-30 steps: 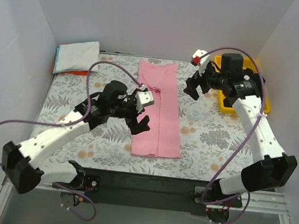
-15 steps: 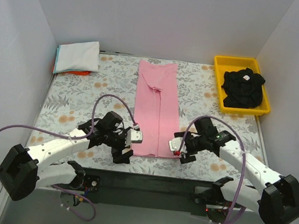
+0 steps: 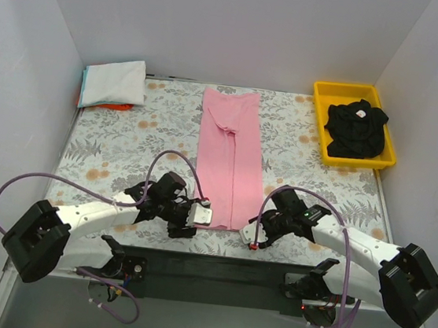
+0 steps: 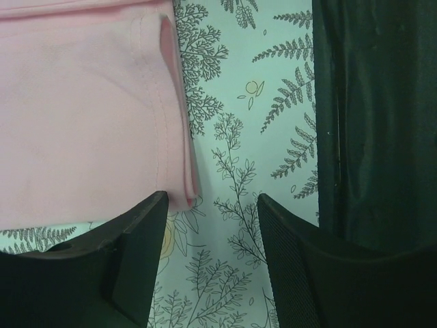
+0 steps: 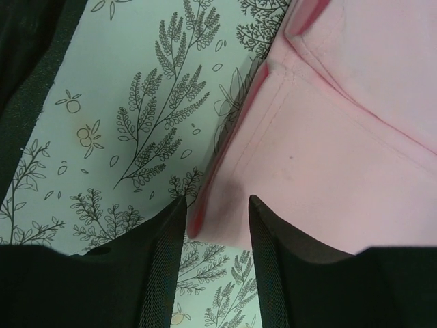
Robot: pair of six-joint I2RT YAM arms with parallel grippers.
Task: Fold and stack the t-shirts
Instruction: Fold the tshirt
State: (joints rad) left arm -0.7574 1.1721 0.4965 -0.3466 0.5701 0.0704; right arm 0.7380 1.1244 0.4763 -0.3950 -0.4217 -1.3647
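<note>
A light pink t-shirt (image 3: 231, 157), folded into a long narrow strip, lies down the middle of the floral table cloth. My left gripper (image 3: 198, 216) is low at its near left corner. In the left wrist view the jaws (image 4: 212, 198) are open, with the pink corner (image 4: 183, 195) just inside the left finger. My right gripper (image 3: 251, 233) is at the near right corner. Its jaws (image 5: 217, 199) are open and straddle the pink hem (image 5: 225, 184). A black t-shirt (image 3: 356, 130) lies crumpled in the yellow tray. Folded t-shirts (image 3: 114, 83) are stacked at the back left.
The yellow tray (image 3: 322, 93) stands at the back right corner. White walls close in the left, back and right sides. The black front rail (image 3: 207, 269) runs on the near side of both grippers, seen as a dark band (image 4: 375, 116) in the left wrist view.
Both arms have swung from mid-table and the tray down to the near corners of the pink t-shirt. Both pairs of jaws have narrowed.
</note>
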